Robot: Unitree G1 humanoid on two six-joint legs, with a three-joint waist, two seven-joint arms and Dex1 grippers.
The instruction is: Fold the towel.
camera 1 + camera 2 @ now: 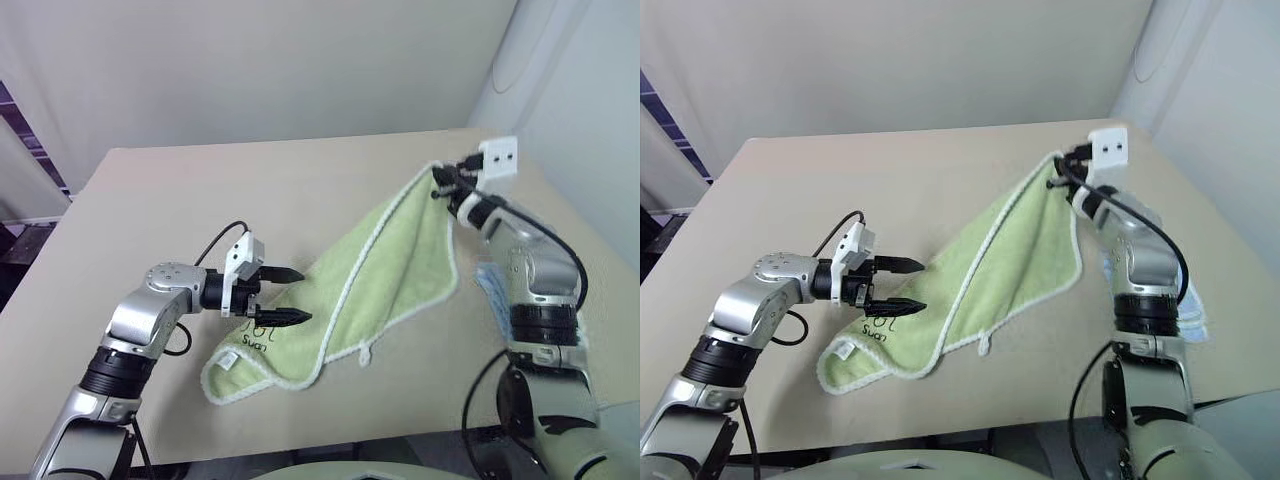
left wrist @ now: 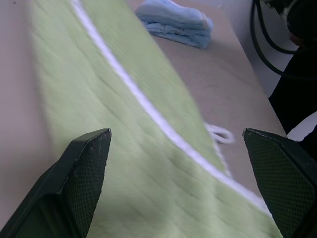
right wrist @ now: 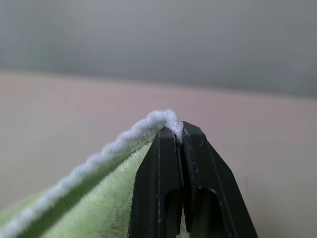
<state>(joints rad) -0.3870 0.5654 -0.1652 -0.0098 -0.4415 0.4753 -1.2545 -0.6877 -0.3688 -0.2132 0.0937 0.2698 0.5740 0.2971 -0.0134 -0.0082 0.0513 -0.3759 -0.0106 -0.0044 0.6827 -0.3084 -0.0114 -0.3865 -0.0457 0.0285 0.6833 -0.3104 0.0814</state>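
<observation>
- The light green towel (image 1: 385, 275) hangs in a long diagonal sweep, its top corner held high toward 1 o'clock and its lower end bunched on the beige tabletop (image 1: 200, 200) toward 7 o'clock.
- White corded edging runs all along its borders, and a small white loop (image 1: 365, 353) dangles off the lower edge.
- Dark embroidered lettering (image 1: 262, 333) shows on the low end, with a white label (image 1: 229, 361) just beside it.
- Right pincer (image 3: 179, 130) is clenched on the towel's top corner; in the right wrist view the white cord pokes out between the two black fingertips.
- Left pincer (image 1: 290, 296) is released, jaws spread wide, hovering just over the towel's low end near the lettering and pointing across toward 3 o'clock.
- In the left wrist view the green cloth stretches away between the spread fingers (image 2: 84, 168).
- A smaller light blue folded towel (image 2: 176, 22) lies on the tabletop beyond the green one, over by the right arm.
</observation>
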